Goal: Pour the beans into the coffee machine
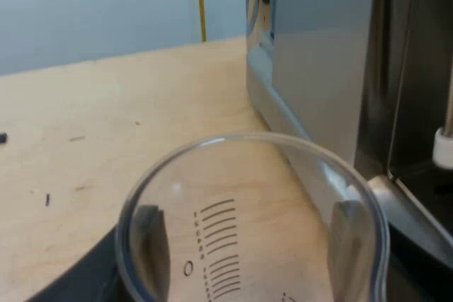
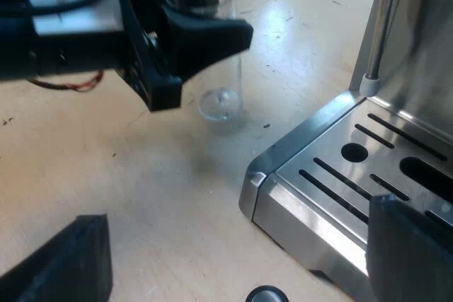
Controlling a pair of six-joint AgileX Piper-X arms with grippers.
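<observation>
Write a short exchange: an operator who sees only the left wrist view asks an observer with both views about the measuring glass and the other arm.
Operator: Where is the base of the measuring glass?
Observer: Near the corner of the drip tray, apart from it.
Operator: And the right end effector?
Observer: It hangs open above that corner, one finger over the table, the other over the tray.
</observation>
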